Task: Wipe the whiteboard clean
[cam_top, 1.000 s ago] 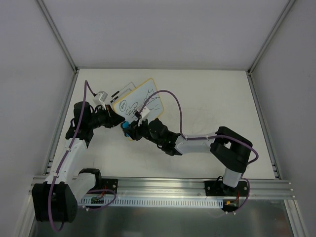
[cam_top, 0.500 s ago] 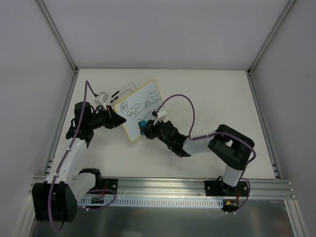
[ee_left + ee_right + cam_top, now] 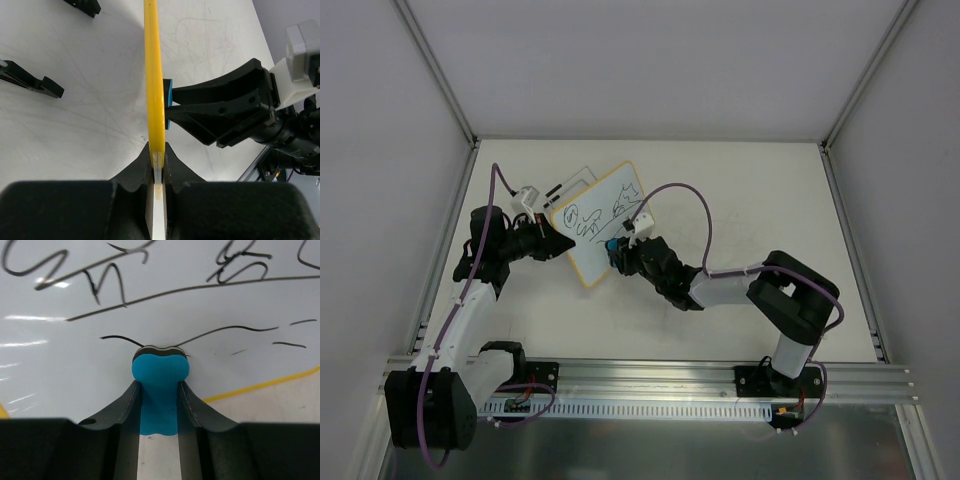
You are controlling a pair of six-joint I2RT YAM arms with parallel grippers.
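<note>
The right claw (image 3: 614, 246), gripping the blue eraser (image 3: 160, 371), is sliding farther along the whiteboard (image 3: 600, 212). The left wrist view is showing, edge-on, the left claw (image 3: 158, 152) pinching its yellow rim.

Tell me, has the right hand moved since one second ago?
Yes. The right hand, shut on the blue eraser, has moved to the right across the whiteboard, farther from the table's left edge and slightly toward its far edge.

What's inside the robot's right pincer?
A small blue eraser, squeezed between the two black fingers of the right pincer. Its dark-edged front end rests against the scribbled whiteboard. The fingers cover the eraser's sides, so those cannot be seen.
</note>
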